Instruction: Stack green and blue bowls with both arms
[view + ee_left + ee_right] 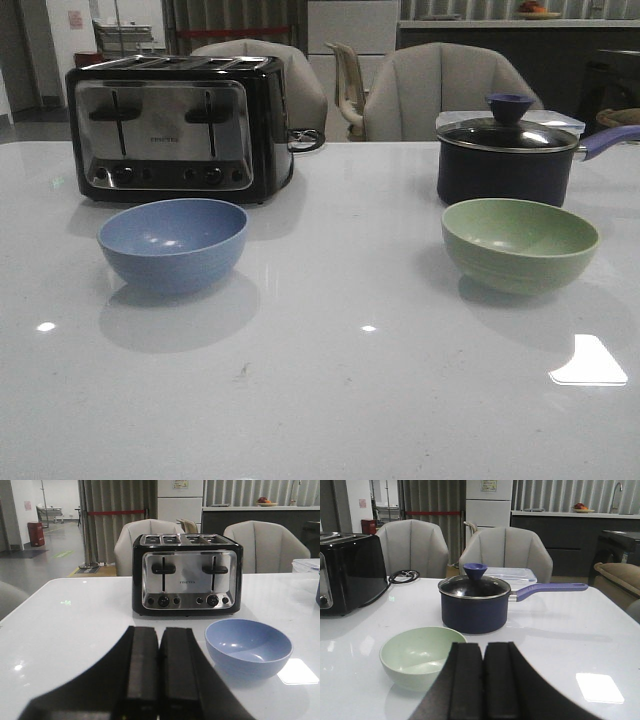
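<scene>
1. Sitting upright at the left middle of the front view is the blue bowl, in front of the toaster
2. The green bowl sits upright at the right middle, in front of the lidded saucepan and well apart from the blue one
3. My left gripper has its fingers pressed together, holding nothing
4. My right gripper is likewise closed on nothing, the green bowl showing just ahead of it

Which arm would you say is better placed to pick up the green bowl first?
Right. The green bowl sits on the table's right side, just ahead of the right gripper; the left gripper faces the blue bowl instead.
</scene>
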Available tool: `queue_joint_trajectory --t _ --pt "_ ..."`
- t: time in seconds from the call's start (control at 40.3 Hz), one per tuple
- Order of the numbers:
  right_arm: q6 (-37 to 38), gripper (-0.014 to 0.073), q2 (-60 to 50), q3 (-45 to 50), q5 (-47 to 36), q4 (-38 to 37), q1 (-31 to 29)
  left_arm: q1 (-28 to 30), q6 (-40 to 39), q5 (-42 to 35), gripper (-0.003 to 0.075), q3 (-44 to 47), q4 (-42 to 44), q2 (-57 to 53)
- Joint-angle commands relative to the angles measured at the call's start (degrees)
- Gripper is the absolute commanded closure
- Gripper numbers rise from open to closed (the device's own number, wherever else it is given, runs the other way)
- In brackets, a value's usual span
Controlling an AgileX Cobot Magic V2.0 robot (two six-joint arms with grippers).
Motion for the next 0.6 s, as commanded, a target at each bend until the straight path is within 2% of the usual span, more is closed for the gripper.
queue_joint_trajectory --t 0.0,0.471,0.571 --pt "-0.13 0.0559 -1.33 0.01 -5.33 -0.58 -0.26 -0.05 -0.44 -5.07 0.0619 1.21 0.0 -1.27" --pt "-0.13 0.0559 -1.33 0.01 -5.33 -0.58 -0.26 -0.05 -0.44 -5.2 0.0619 1.21 0.0 -1.27" --pt "-0.25 0.0559 -1.33 -1.02 -5.3 -0.8 -0.26 -0.05 -0.44 -8.28 0.0619 0.37 0.0 -1.27"
